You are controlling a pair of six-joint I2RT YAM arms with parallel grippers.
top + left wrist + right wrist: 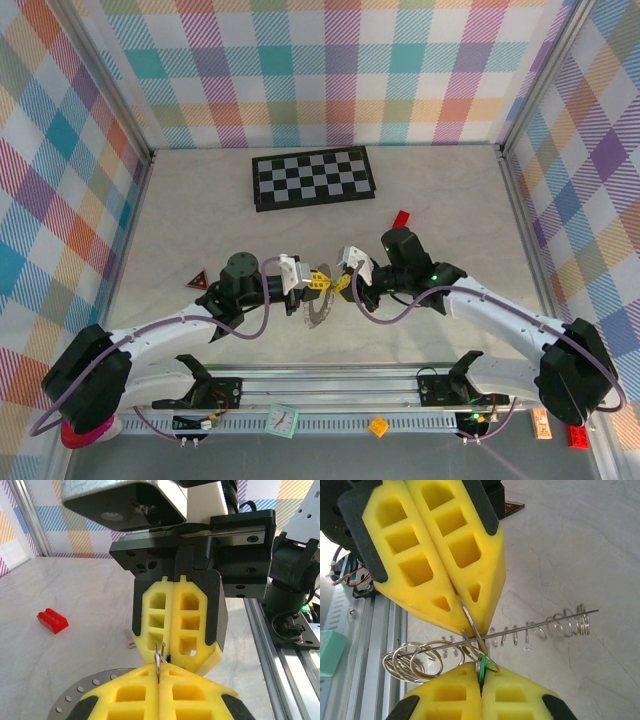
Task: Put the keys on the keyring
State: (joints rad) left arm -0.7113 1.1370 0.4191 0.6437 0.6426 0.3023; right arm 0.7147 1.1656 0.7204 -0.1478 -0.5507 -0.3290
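Where the two claws meet tip to tip over the table (200,200), the left claw (159,676) is squeezed together on one thin wire loop (158,659) of the keyring (320,316). The loop pokes up from between its yellow fingers (145,677). Right across from it, the right claw (481,680) is pinched together on the green key (483,666), with just a bit of its green head peeking out at the tip. That green bit sits right against the loop that the left claw holds. From the right wrist, the keyring is seen from its edge. It looks like a thin grey line with little wire loops along it, running off toward 3 o'clock and tipped up a little. From above, the keyring is at 6 o'clock from the claws, very near them. A black-and-white chequered board (313,178) lies at 12 o'clock, well apart. A small red block (401,218) sits at 1 o'clock from the right claw. A red triangle (199,280) sits at 9 o'clock from the left claw.
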